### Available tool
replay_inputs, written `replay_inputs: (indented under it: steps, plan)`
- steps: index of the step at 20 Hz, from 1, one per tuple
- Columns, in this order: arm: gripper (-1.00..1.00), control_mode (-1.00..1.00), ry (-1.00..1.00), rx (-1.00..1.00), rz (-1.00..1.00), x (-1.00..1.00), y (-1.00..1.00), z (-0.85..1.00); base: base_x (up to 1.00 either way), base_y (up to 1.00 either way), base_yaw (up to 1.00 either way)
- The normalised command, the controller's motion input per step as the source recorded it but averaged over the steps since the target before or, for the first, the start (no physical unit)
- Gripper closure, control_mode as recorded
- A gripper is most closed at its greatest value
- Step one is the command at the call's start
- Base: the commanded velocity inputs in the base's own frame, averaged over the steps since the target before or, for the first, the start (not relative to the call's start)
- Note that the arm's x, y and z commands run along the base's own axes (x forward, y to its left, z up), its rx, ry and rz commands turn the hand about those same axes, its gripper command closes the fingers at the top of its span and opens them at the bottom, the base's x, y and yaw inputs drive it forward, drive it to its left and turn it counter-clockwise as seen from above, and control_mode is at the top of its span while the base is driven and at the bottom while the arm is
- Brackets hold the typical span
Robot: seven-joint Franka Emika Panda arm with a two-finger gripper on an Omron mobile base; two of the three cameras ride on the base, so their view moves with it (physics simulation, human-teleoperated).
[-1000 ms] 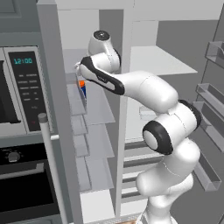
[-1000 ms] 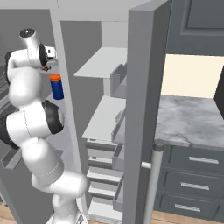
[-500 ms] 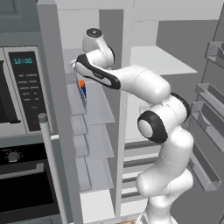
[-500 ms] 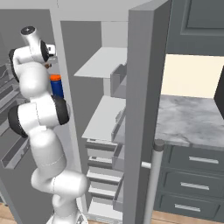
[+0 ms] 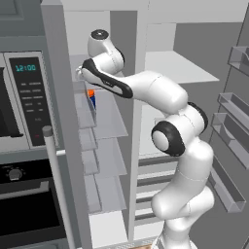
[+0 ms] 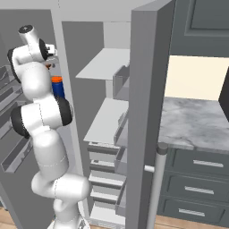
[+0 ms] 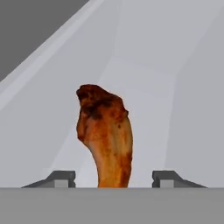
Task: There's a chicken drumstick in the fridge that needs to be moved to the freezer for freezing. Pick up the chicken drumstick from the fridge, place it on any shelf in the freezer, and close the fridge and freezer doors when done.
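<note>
Inside the freezer [image 5: 114, 121], the chicken drumstick [image 7: 105, 135] is seen between the gripper's [image 7: 113, 179] parted fingertips, seemingly untouched.

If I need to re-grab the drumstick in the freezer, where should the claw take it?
Probably across the narrower shank of the chicken drumstick, straight along the hand view's line. It curves from a bulbous dark end toward the claw, whose tips already stand apart on either side.
</note>
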Motion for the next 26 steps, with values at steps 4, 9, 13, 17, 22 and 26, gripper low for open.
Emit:
replay_inputs:
  steps: [4, 9, 13, 17, 22, 26]
  plan:
    - [-1.0, -1.0, 0.0, 0.0, 0.0, -0.24, -0.04, 0.0, 0.0, 0.0, 0.0]
    - [-1.0, -1.0, -0.01, 0.0, 0.0, -0.36, -0.31, 0.0, 0.0, 0.0, 0.0]
    - [-1.0, -1.0, 0.0, 0.0, 0.0, -0.43, -0.16, 0.0, 0.0, 0.0, 0.0]
    - [-1.0, -1.0, 0.0, 0.0, -0.01, -0.74, -0.04, 0.0, 0.0, 0.0, 0.0]
    - [-1.0, -1.0, -0.01, 0.02, -0.01, -0.76, -0.26, 0.0, 0.0, 0.0, 0.0]
    - [-1.0, -1.0, 0.0, 0.02, -0.03, -0.83, -0.18, 0.0, 0.0, 0.0, 0.0]
